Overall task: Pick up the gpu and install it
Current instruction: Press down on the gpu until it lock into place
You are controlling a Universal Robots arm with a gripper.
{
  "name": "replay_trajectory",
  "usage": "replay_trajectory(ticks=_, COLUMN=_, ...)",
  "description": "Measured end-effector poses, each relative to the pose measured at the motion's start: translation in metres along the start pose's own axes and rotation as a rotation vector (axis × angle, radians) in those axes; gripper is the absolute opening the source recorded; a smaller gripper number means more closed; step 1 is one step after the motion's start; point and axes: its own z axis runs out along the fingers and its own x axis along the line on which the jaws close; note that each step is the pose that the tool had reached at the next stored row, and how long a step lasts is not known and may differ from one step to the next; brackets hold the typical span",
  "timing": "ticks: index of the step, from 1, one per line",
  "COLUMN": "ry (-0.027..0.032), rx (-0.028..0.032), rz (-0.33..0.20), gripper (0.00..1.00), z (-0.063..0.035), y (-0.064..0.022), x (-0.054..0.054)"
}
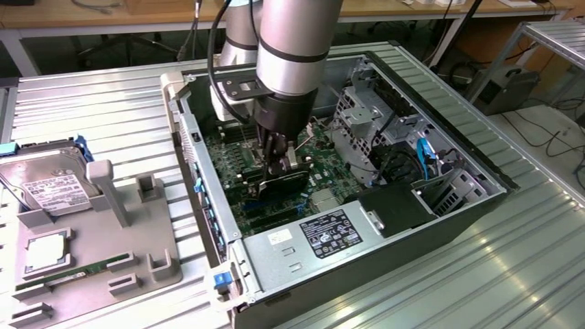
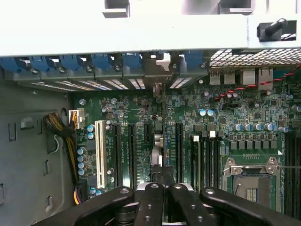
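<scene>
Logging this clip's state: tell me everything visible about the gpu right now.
The gpu is a thin, flat dark card, held on edge between the fingers of the gripper inside the open computer case. It hangs just above the green motherboard, over the expansion slots. In the wrist view it appears edge-on as a narrow strip running toward the rear slot openings, its silver bracket end near them. Whether it is already seated in a slot cannot be told.

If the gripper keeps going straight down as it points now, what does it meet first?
Probably the motherboard: the gripper holds the gpu edge-on over the expansion slots, so the card's lower edge would likely reach a slot first. Depth is unclear.
</scene>
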Motion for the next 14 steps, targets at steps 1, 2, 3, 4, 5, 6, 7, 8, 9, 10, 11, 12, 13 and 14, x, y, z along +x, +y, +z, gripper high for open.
replay_trajectory(ticks=1, ry=0.0000, rx=0.0000, rz=0.000, gripper=0.11, z=0.0000, y=0.0000, x=0.0000)
replay_trajectory(ticks=2, ry=0.0000, rx=0.0000, rz=0.000, gripper=0.11, z=0.0000, y=0.0000, x=0.0000)
replay_trajectory(ticks=3, ry=0.0000, rx=0.0000, rz=0.000, gripper=0.11, z=0.0000, y=0.0000, x=0.0000)
replay_trajectory(ticks=4, ry=0.0000, rx=0.0000, rz=0.000, gripper=0.11, z=0.0000, y=0.0000, x=0.0000)
replay_trajectory(ticks=5, ry=0.0000, rx=0.0000, rz=0.000, gripper=0.11, z=0.0000, y=0.0000, x=0.0000)
replay_trajectory(ticks=6, ry=0.0000, rx=0.0000, rz=0.000, gripper=0.11, z=0.0000, y=0.0000, x=0.0000)
replay_trajectory(ticks=7, ry=0.0001, rx=0.0000, rz=0.000, gripper=0.11, z=0.0000, y=0.0000, x=0.0000)
replay_trajectory(ticks=8, ry=0.0001, rx=0.0000, rz=0.000, gripper=0.11, z=0.0000, y=0.0000, x=0.0000)
replay_trajectory(ticks=9, ry=0.0001, rx=0.0000, rz=0.000, gripper=0.11, z=0.0000, y=0.0000, x=0.0000)
replay_trajectory(ticks=10, ry=0.0001, rx=0.0000, rz=0.000, gripper=0.11, z=0.0000, y=0.0000, x=0.0000)
replay_trajectory(ticks=11, ry=0.0001, rx=0.0000, rz=0.000, gripper=0.11, z=0.0002, y=0.0004, x=-0.0013)
replay_trajectory(ticks=12, ry=0.0001, rx=0.0000, rz=0.000, gripper=0.11, z=0.0016, y=0.0007, x=-0.0042)
replay_trajectory(ticks=13, ry=0.0002, rx=0.0002, rz=0.000, gripper=0.11, z=0.0029, y=0.0013, x=-0.0059)
replay_trajectory(ticks=14, ry=0.0004, rx=0.0010, rz=0.000, gripper=0.11, z=0.0047, y=0.0029, x=-0.0071)
